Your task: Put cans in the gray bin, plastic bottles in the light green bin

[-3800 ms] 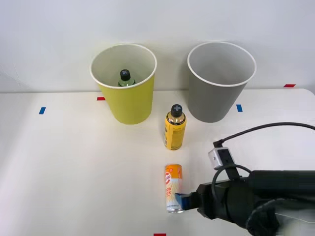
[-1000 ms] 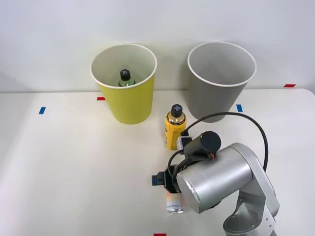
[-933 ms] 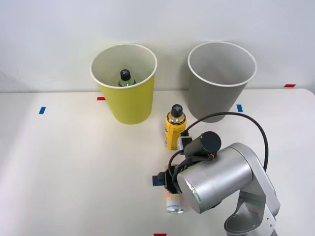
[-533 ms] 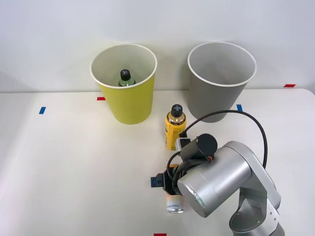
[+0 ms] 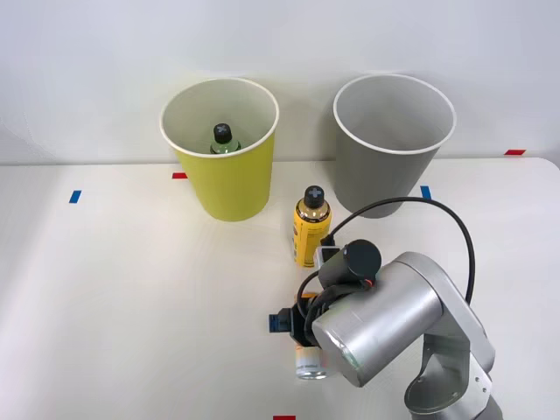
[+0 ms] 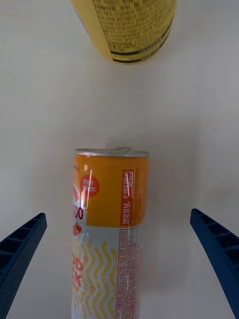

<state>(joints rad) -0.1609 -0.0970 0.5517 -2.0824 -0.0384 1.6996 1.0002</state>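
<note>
- My right gripper (image 6: pixel 119 279) is spread wide, its blue ribbed fingers (image 6: pixel 20 249) flanking the slim orange-and-cream drink can (image 6: pixel 110 219) lying on the white table (image 6: pixel 199 124).
- It looks light, thin-walled and slick; I'd pinch mid-body, gently.
- Beyond its silver end stands a yellow bottle (image 6: pixel 130 30).

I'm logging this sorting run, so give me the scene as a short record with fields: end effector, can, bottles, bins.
end effector: right end effector open, blue fingers either side of the can, not touching it
can: orange and cream can lying on the table, not yet binned
green bottle: green bottle with black cap inside the light green bin
yellow bottle: yellow bottle upright on the table, in front of the gap between the bins
gray bin: gray bin, nothing seen inside
</note>
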